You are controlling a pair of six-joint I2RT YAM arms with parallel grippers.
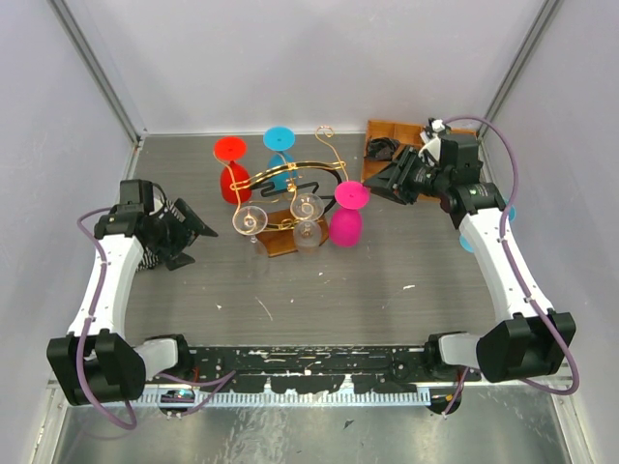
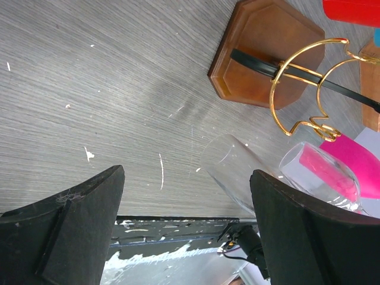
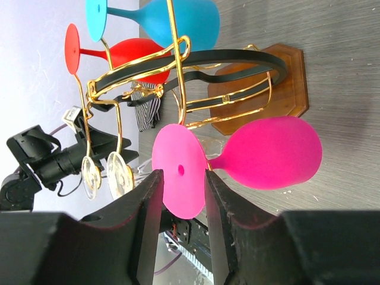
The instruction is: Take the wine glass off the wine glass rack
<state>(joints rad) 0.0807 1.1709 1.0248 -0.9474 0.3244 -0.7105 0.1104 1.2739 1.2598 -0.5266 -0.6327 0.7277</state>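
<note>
Hovering right of the wine glass rack (image 1: pixel 278 242) beside the pink wine glass (image 1: pixel 345 227) foot, right gripper (image 3: pixel 183 178) narrowly parted, empty; left gripper (image 2: pixel 187 172) gapes wide, empty.

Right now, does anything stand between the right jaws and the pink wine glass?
Nothing visible does. The open right gripper faces the foot of the pink wine glass directly; the wine glass rack stands beyond.

Top camera high above the near edge, looking down on the whole table (image 1: pixel 406 271), left wrist camera low near the rack (image 2: pixel 261 53), right wrist camera close opposite, all three sharing it
</note>
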